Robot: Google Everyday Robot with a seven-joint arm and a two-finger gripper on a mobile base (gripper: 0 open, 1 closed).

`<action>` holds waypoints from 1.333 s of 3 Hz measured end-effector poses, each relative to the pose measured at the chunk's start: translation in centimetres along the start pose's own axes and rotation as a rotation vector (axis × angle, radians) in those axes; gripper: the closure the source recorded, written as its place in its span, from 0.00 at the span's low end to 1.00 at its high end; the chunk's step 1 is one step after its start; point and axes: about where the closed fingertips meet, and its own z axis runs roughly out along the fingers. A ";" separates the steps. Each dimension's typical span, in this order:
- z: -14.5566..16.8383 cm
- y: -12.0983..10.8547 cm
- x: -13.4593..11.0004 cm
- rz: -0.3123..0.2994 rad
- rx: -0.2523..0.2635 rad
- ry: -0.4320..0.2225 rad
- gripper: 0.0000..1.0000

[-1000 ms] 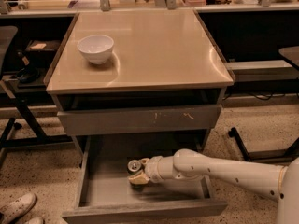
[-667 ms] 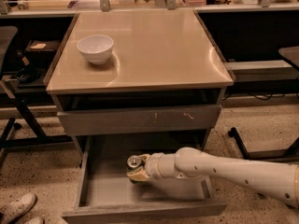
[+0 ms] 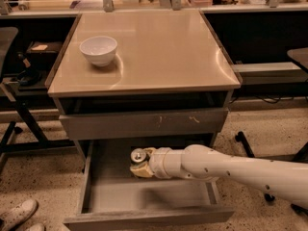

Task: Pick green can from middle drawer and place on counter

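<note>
The middle drawer (image 3: 120, 196) is pulled open below the counter (image 3: 159, 47). My white arm reaches in from the right, over the drawer. My gripper (image 3: 140, 163) is over the drawer's middle, shut on the green can (image 3: 138, 155). Only the can's silver top with its pull tab shows clearly; the pale fingers (image 3: 142, 171) hide most of its body. The can is upright, lifted off the grey drawer floor.
A white bowl (image 3: 98, 49) sits at the counter's left rear. A closed grey drawer front with pale scratches (image 3: 144, 123) hangs just above the can. Chair legs stand at left (image 3: 19, 124) and right (image 3: 250, 143). A shoe (image 3: 17, 213) is at bottom left.
The gripper and the can have moved together slightly left and upward in view, off the drawer floor. The bowl and drawer have not moved.
</note>
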 end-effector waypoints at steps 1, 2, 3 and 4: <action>0.4 0.2 0.5 0.008 -0.010 0.000 1.00; -2.2 -0.3 -1.9 0.020 0.001 -0.012 1.00; -6.7 -1.6 -6.3 0.028 0.067 -0.047 1.00; -11.7 -3.7 -12.7 -0.020 0.156 -0.093 1.00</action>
